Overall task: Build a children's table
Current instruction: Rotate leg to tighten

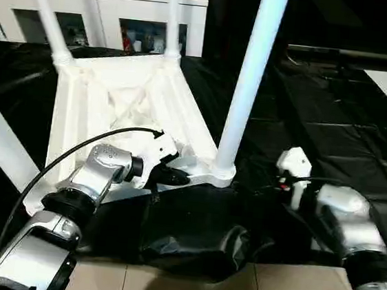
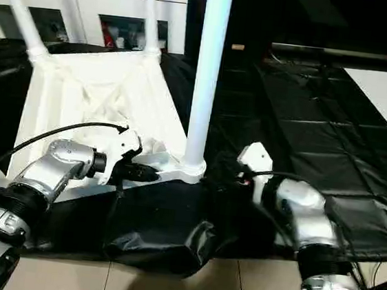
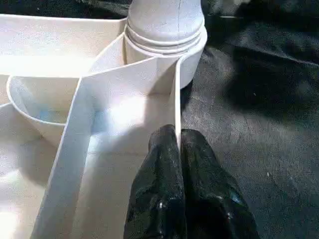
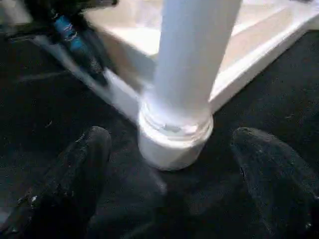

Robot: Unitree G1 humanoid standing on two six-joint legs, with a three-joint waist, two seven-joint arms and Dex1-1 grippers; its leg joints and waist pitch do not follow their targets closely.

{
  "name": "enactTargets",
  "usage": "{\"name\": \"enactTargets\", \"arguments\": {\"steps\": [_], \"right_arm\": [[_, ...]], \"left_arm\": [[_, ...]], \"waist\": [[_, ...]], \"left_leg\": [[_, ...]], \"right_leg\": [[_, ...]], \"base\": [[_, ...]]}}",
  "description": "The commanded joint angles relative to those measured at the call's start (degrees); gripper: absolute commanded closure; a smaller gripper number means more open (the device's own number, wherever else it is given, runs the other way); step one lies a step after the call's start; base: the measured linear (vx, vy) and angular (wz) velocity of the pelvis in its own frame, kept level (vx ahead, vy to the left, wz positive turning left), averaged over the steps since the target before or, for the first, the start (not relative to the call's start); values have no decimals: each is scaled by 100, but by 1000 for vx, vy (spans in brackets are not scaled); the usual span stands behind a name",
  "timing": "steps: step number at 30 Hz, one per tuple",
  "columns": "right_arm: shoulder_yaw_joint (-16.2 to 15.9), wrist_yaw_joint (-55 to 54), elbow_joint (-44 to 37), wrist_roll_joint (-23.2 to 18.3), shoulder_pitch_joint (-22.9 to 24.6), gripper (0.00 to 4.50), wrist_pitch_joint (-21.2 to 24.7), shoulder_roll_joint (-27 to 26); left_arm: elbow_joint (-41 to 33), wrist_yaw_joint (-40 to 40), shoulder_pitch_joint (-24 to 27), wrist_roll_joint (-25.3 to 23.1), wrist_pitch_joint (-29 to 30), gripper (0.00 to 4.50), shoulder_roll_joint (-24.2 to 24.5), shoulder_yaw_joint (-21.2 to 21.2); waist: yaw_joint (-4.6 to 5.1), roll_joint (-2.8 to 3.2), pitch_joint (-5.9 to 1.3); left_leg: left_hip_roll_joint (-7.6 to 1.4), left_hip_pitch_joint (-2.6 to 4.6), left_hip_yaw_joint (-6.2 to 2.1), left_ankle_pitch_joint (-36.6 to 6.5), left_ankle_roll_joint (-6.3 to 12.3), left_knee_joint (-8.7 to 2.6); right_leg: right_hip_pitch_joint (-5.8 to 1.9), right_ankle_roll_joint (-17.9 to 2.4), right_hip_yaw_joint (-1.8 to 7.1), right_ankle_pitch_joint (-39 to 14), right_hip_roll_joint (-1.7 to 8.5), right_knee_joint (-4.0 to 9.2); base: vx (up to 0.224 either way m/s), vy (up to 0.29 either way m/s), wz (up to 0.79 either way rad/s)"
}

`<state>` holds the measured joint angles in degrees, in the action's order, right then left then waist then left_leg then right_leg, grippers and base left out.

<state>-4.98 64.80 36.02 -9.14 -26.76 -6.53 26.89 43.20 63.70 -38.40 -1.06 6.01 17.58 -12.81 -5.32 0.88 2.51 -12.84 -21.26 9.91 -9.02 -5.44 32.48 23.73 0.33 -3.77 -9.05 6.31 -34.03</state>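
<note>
No text, label, brand, number or sign can be read anywhere in the views.

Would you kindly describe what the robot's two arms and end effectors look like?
Both forearms are rounded silver metal with black ring joints. The left arm carries a white wrist housing, with a thin black cable arching over it. The left end effector has two glossy black fingers; the right end effector has two matte black fingers. The right arm has a white wrist block with a small red mark.
</note>
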Motion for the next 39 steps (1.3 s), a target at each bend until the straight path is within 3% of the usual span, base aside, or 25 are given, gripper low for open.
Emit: {"name": "enactTargets", "arguments": {"steps": [1, 5, 9, 16, 18, 19, 20, 21, 22, 23, 24, 26, 28, 29, 30, 32, 34, 38, 39], "right_arm": [[-63, 218, -231, -27, 172, 37, 127, 185], [32, -18, -255, -42, 249, 37, 106, 140], [124, -253, -151, -78, 113, 37, 75, -68], [23, -220, -243, -69, 24, 37, 140, -235], [-63, -111, -375, -86, 75, 37, 180, -263], [-67, -107, -380, -86, 79, 37, 181, -262], [-85, -94, -400, -84, 95, 37, 181, -258], [-97, -87, -445, -66, 135, 37, 179, -234], [-92, -80, -480, -67, 165, 37, 186, -212], [-64, -70, -562, -76, 236, 31, 207, -158], [-7, -43, -742, -123, 359, 29, 270, -61], [24, -24, -856, -149, 435, 29, 311, -2], [46, 33, -1111, -169, 601, 29, 392, 104], [47, 62, -1225, -181, 678, 29, 430, 153], [46, 111, -1364, -216, 769, 29, 479, 203], [53, 178, -1690, -326, 941, 29, 613, 249], [56, 155, -1949, -484, 1008, 29, 771, 171], [-79, -50, -2260, -650, 947, 29, 968, -221], [-139, -99, -2317, -695, 921, 29, 1063, -336]], "left_arm": [[-52, 64, 138, 16, -14, 450, 37, -27], [-129, 169, 152, 54, 16, 450, 1, -42], [-254, 496, 198, 135, 72, 450, 11, -119], [-650, 919, 351, 246, 267, 450, 115, -272], [-491, 428, 298, 128, -37, 450, 32, -142], [-479, 397, 293, 122, -60, 450, 26, -133], [-429, 258, 272, 93, -168, 450, -3, -91], [-318, -172, 204, 37, -355, 450, -85, 39], [-265, -417, 152, 55, -432, 450, -144, 155], [-283, -782, 88, 170, -445, 423, -246, 390], [-573, -749, 149, 361, -297, 395, -274, 536], [-819, -658, 226, 494, -189, 392, -283, 607], [-1344, -471, 442, 773, -68, 365, -287, 697], [-1561, -434, 532, 886, -57, 353, -298, 745], [-1922, -345, 662, 1066, 133, 350, -290, 793], [-2760, -186, 997, 1413, 603, 351, -230, 811], [-3419, -78, 1326, 1618, 1008, 327, -118, 708], [-4294, -3, 1972, 1813, 1635, 327, 174, 459], [-4471, -97, 2141, 1882, 1831, 327, 204, 466]], "waist": [[-32, -113, -367], [-30, -115, -363], [-16, -55, -367], [-78, -46, -399], [-117, -47, -391], [-110, -116, -387], [-123, -85, -378], [-108, -120, -366], [-119, -115, -362], [-115, -128, -356], [-130, -125, -357], [-141, -110, -373], [-114, -54, -356], [-110, -89, -360], [-104, -99, -347], [-110, -37, -368], [-77, -24, -364], [-23, -8, -343], [-1, -38, -325]], "left_leg": [[20, 8, 96, -1474, 499, -325], [39, -16, 98, -1430, 511, -320], [34, 21, 94, -1567, 390, -333], [10, 21, 106, -1230, 510, -300], [13, 22, 111, -1302, 522, -299], [15, 4, 114, -1321, 531, -299], [13, 14, 103, -1406, 493, -314], [14, 13, 106, -1496, 459, -321], [20, 20, 101, -1534, 434, -320], [26, 26, 105, -1595, 413, -324], [25, 22, 99, -1591, 389, -322], [20, 2, 93, -1475, 380, -324], [11, -17, 67, -1539, 325, -345], [5, -10, 71, -1547, 328, -343], [9, -9, 83, -1580, 382, -335], [-20, -4, 73, -1457, 402, -333], [-29, -8, 77, -1437, 457, -339], [-22, -6, 76, -1622, 409, -359], [-13, 15, 84, -1783, 359, -368]], "right_leg": [[-317, -1222, 123, -1484, 93, 390], [-325, -1214, 112, -1449, 89, 387], [-299, -1197, 120, -1586, 91, 407], [-315, -1499, 122, -697, 69, 297], [-317, -1460, 122, -792, 82, 311], [-325, -1423, 121, -846, 81, 320], [-318, -1349, 120, -1084, 97, 338], [-313, -1265, 124, -1279, 95, 366], [-310, -1214, 123, -1395, 102, 372], [-300, -1114, 132, -1596, 102, 395], [-314, -1055, 135, -1684, 116, 407], [-320, -1074, 135, -1626, 125, 403], [-319, -1141, 115, -1463, 100, 385], [-335, -1157, 119, -1387, 101, 382], [-318, -1205, 123, -1344, 88, 381], [-340, -1306, 132, -1074, 82, 317], [-332, -1382, 127, -881, 58, 311], [-303, -1324, 126, -1152, 47, 327], [-279, -1251, 128, -1386, 35, 369]], "base": [[0, 0, 0], [0, 0, 0], [0, 0, 0], [0, 0, 0], [0, 0, 0], [0, 0, 0], [0, 0, 0], [0, 0, 0], [0, 0, 0], [0, 0, 0], [0, 0, 0], [0, 0, 0], [0, 0, 0], [0, 0, 0], [0, 0, 0], [0, 0, 0], [0, 0, 0], [0, 0, 0], [0, 0, 0]]}}
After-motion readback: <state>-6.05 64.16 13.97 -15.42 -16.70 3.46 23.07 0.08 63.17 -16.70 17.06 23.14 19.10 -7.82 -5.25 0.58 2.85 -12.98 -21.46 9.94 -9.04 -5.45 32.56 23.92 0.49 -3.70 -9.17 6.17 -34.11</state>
